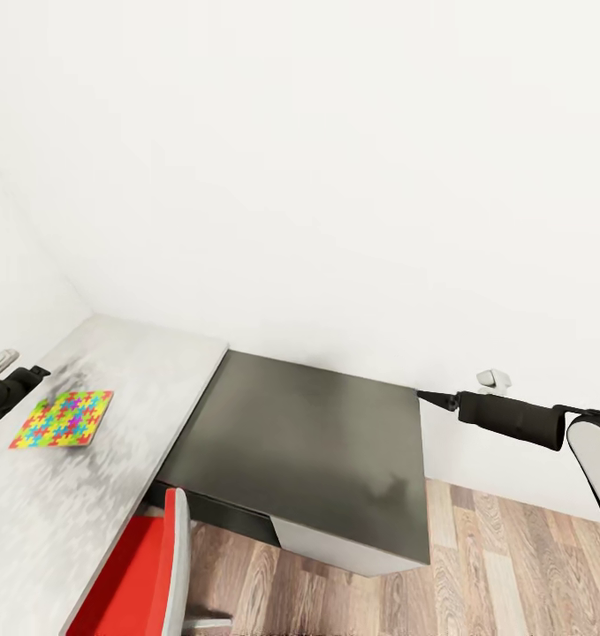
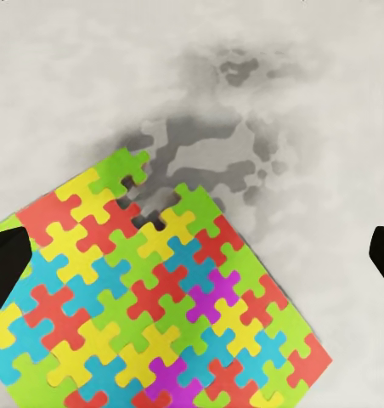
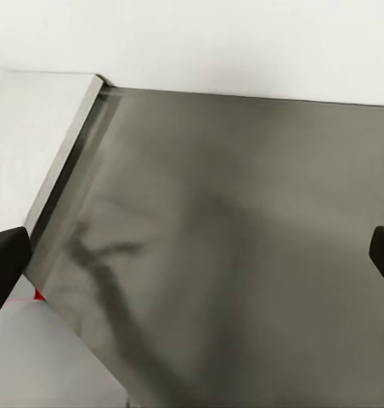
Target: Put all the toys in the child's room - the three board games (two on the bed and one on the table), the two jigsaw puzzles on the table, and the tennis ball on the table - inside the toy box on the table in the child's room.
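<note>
One jigsaw puzzle (image 1: 61, 419), a thin square of bright interlocking pieces, lies flat on the pale grey top of the table (image 1: 132, 371). My left gripper (image 1: 15, 383) hovers just left of it and above it. In the left wrist view the jigsaw puzzle (image 2: 158, 297) spreads beneath the open left gripper (image 2: 192, 263), whose black fingertips (image 2: 5, 272) hold nothing. My right gripper (image 1: 434, 399) reaches over the right edge of the table's dark grey section (image 1: 317, 442) and is open and empty (image 3: 192, 255). The toy box, board games and tennis ball are out of view.
A red chair (image 1: 127, 574) stands tucked against the table's front edge. A white wall (image 1: 335, 177) closes off the back of the table. Wood-plank floor (image 1: 512, 565) lies to the right of the dark section.
</note>
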Controlling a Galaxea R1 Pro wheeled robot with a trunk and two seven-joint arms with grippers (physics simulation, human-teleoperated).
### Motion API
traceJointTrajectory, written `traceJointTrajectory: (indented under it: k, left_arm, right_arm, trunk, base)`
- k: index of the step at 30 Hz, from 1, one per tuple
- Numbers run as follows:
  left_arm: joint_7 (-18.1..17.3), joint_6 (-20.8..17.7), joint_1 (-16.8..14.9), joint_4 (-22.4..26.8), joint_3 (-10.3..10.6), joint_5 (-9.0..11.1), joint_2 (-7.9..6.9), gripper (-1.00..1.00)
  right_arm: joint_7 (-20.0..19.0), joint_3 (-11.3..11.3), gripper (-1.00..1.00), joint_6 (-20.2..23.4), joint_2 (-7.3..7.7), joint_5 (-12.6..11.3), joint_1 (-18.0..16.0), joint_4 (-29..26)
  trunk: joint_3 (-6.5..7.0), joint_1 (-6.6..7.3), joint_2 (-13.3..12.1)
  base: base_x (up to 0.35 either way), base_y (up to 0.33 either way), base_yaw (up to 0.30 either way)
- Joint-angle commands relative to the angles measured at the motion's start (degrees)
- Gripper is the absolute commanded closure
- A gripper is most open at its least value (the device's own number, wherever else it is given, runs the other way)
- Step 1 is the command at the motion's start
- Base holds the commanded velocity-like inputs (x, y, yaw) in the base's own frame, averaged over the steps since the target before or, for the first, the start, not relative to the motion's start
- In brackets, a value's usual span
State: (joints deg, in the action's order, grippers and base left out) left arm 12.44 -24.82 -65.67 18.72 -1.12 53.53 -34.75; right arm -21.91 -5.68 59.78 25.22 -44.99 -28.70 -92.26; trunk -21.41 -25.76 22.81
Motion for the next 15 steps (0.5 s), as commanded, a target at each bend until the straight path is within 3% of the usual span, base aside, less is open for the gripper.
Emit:
traceJointTrajectory:
  k: [1, 15]
  left_arm:
    - [0.47, -0.27, -0.19, 0.14, -0.13, 0.54, -0.01, -1.00]
    - [0.48, -0.24, -2.94, 0.18, 0.01, 0.39, -0.05, -1.00]
  right_arm:
    - [-0.59, -0.06, -1.00, 0.22, 0.00, 0.52, -0.05, -0.01]
    - [-0.59, -0.04, -1.00, 0.22, 0.00, 0.53, -0.04, -0.04]
  trunk:
    - [-0.19, -0.03, 0.11]
    - [-1.51, -0.03, 0.11]
  base:
    - [0.000, 0.000, 0.000]
    - [0.000, 0.000, 0.000]
